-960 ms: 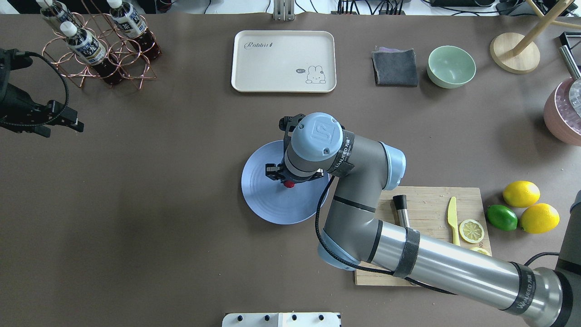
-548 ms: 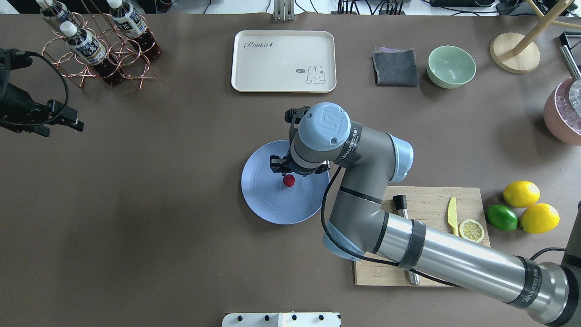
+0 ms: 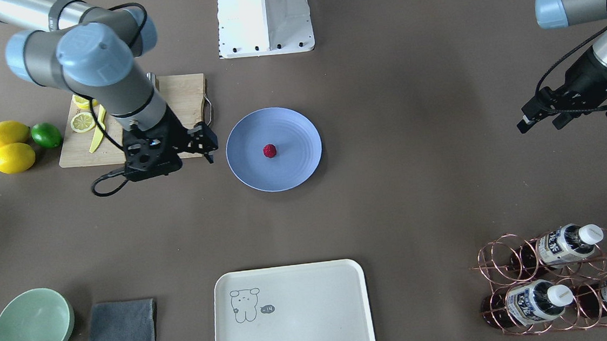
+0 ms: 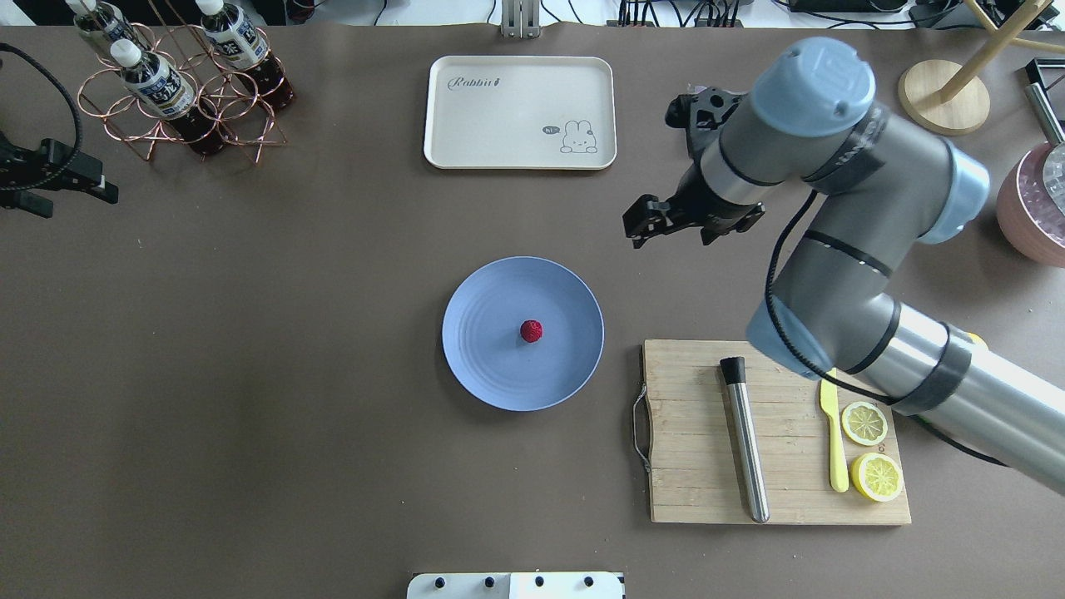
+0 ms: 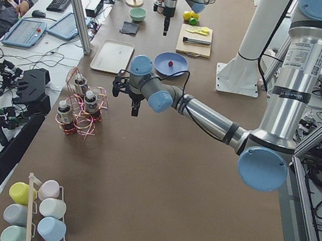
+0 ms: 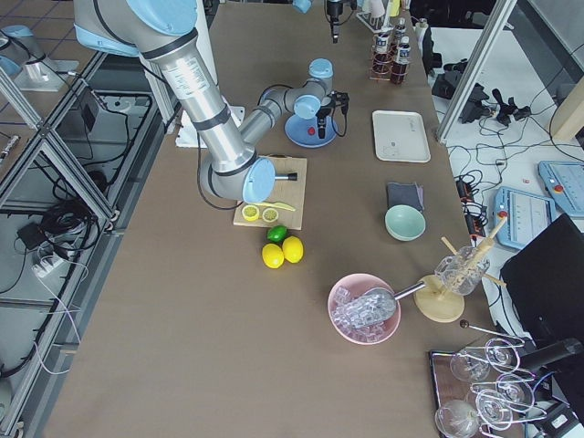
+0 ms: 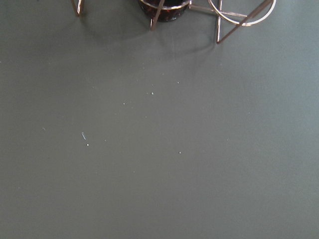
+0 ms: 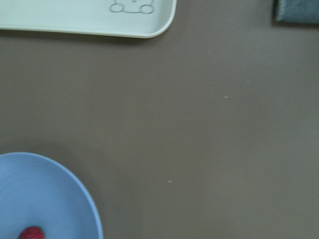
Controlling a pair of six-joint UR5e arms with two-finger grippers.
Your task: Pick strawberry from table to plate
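The right hand (image 4: 671, 236) hangs over the table (image 4: 250, 374), jaws apart, nothing between them. To its left and nearer the robot's base, well apart from it, the strawberry (image 4: 531, 331), small, dark red, roundish and bumpy, lies near the middle of the blue plate (image 4: 487, 374). Farther left, the left hand (image 4: 79, 195) is likewise spread and empty.

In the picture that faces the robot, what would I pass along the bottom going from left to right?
Green bowl → grey cloth → cream tray → bottles in their copper rack.
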